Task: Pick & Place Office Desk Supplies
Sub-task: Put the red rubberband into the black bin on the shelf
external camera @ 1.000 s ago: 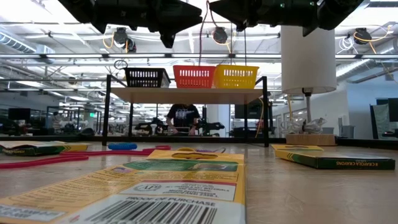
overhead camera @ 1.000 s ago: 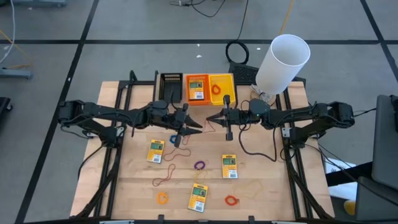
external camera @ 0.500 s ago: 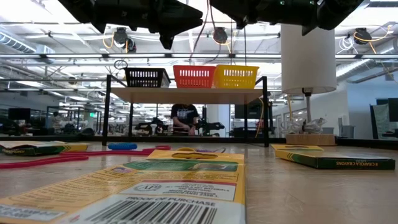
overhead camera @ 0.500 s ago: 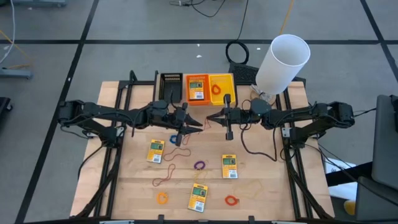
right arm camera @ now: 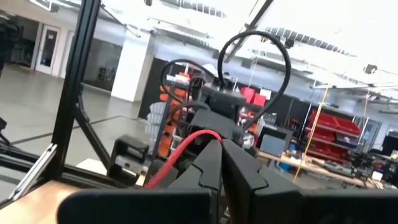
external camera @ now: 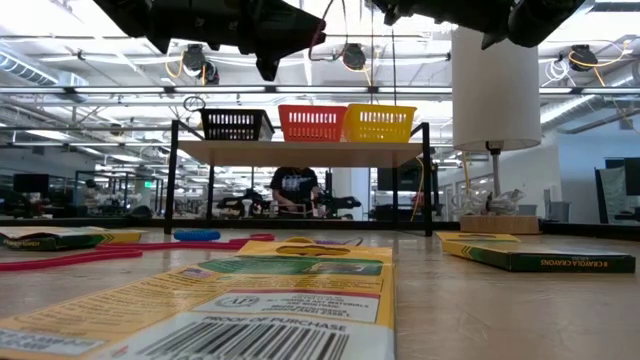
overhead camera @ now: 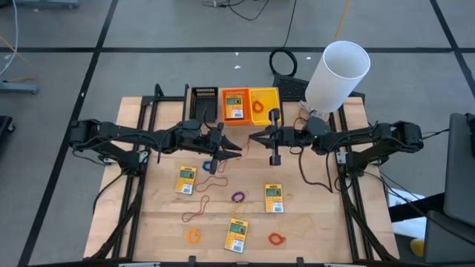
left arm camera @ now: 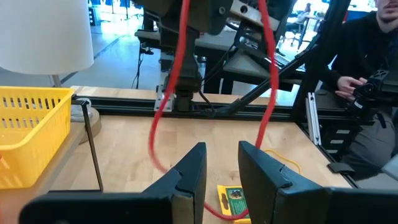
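The right gripper [overhead camera: 254, 139] is pinching a red rubber band [left arm camera: 176, 81] between closed fingers above the table [overhead camera: 319, 230], facing the left gripper [overhead camera: 236, 153], whose fingers are sitting slightly apart with the band passing between them. Behind, the orange bin [overhead camera: 234, 118] is holding a yellow pack [overhead camera: 235, 104]; the yellow bin [overhead camera: 264, 95] is holding an orange band [overhead camera: 258, 106].

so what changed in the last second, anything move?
The right claw, shut on the red rubber band, shifted slightly toward the bins and rose in the low view, lifting the band with it. The left claw stayed put, with the band running between its fingers. Packs, loose bands and bins are unchanged.
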Robot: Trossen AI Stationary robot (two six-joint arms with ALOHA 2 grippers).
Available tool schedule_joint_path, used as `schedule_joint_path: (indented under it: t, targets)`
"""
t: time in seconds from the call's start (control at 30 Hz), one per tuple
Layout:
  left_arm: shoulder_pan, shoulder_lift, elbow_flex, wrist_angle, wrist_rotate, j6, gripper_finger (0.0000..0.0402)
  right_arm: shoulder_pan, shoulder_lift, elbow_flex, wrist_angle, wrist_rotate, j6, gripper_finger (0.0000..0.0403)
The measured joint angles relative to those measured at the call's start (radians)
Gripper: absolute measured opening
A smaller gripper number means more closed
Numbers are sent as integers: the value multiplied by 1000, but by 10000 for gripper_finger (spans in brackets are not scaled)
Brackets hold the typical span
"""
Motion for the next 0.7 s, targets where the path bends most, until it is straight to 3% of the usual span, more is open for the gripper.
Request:
schedule_joint_path:
  t: [0.53,0.7]
  targets:
    - [-40,0,0,6,8,6,81,0,0,0,22,8,-20,0]
    - [-40,0,0,6,-42,9,81,0,0,0,24,27,-21,0]
